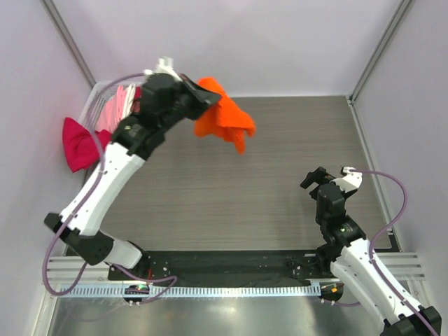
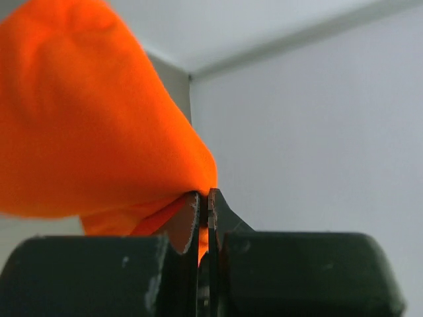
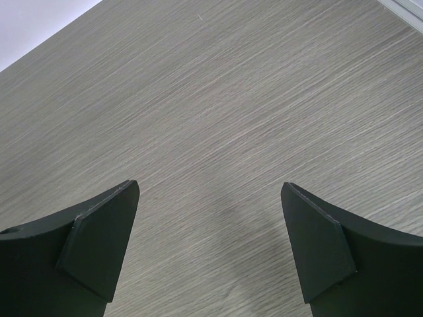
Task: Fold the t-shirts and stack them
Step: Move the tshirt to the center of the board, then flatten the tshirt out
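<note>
Pinching tight with the left hand (image 2: 204, 218), right up against the lens: jaws closed flat on a thin fold of the orange shirt (image 2: 86, 119). Holding it high above the far middle of the table (image 1: 231, 189), bunched and dangling, touching nothing below. Over on the near right, spotting the right hand (image 3: 210, 198) spread wide and empty, low over bare table, well apart from the cloth. Noting a red shirt (image 1: 78, 143) hanging at the near side of the basket (image 1: 98, 98), far left, with pink shirts (image 1: 115, 108) heaped inside.

Looking risky on several counts. Could lose the orange shirt mid-swing, with so little cloth between the jaws and all the weight hanging off one point. Could land it as a crumpled heap instead of flat, with only one spot held and nothing spreading the rest. Might snag the dangling hem on the basket or drag the red shirt along, if swung too near both. Might also miss a clean second grip with the right hand, judging by how twisted the bundle hangs. Worth lowering slowly toward mid-table and letting the cloth drape out first.
</note>
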`<state>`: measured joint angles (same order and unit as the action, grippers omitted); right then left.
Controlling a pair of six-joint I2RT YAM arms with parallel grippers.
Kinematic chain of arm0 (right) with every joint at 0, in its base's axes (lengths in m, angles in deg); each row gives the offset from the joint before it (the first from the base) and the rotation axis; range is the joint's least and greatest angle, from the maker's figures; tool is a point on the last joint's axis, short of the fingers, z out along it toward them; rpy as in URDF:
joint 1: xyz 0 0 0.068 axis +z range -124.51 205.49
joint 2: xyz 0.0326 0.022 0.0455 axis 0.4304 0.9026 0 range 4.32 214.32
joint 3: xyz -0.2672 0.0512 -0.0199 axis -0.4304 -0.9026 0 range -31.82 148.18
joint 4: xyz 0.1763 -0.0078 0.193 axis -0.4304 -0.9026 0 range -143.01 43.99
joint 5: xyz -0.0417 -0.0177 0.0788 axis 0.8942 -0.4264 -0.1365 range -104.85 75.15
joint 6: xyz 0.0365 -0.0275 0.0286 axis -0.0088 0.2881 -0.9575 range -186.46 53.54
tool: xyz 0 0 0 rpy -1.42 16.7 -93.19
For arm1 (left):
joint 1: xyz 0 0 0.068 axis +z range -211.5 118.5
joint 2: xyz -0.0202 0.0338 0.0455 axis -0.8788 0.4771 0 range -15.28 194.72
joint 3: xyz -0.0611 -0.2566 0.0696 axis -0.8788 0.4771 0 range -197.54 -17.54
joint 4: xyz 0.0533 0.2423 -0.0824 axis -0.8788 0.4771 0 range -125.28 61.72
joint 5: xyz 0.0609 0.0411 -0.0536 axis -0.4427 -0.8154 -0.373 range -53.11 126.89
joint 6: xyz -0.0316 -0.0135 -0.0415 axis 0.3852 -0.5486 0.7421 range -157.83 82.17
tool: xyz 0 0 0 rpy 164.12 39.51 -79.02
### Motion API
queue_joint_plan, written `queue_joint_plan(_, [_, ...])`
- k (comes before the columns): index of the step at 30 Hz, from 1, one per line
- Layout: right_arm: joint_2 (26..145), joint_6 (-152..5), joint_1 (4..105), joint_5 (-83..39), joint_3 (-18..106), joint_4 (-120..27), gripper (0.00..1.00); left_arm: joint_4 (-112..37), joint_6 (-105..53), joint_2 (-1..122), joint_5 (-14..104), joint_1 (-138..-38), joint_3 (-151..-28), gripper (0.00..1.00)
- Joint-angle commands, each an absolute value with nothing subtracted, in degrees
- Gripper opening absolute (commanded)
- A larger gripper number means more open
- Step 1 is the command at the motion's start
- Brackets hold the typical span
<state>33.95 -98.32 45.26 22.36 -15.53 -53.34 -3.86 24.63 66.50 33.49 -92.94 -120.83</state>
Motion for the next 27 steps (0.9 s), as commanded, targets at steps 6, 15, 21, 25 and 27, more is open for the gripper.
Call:
queue_joint_plan(6, [31.83,-98.89,45.27,24.52,-14.16,-52.07,0.95,-17.08,28.43,69.63,39.69,-99.05,-110.82,0.01])
queue_joint_plan(15, [30.24,-98.72,45.27,23.74,-14.60,-52.51,0.95,-21.13,21.87,59.61,31.19,-89.98,-67.57,1.00])
queue_joint_plan(21, [35.41,-97.49,45.27,20.06,-12.32,-52.25,0.83,-18.94,9.30,61.36,29.34,-95.15,-70.09,1.00])
queue_joint_plan(25, [40.08,-96.87,45.27,17.85,-10.21,-52.42,0.74,-17.17,-0.28,65.92,25.21,-104.28,-75.98,0.98])
queue_joint_plan(27, [40.96,-97.22,45.27,18.37,-9.85,-52.43,0.72,-17.35,-5.03,69.51,23.36,-109.82,-79.32,0.97])
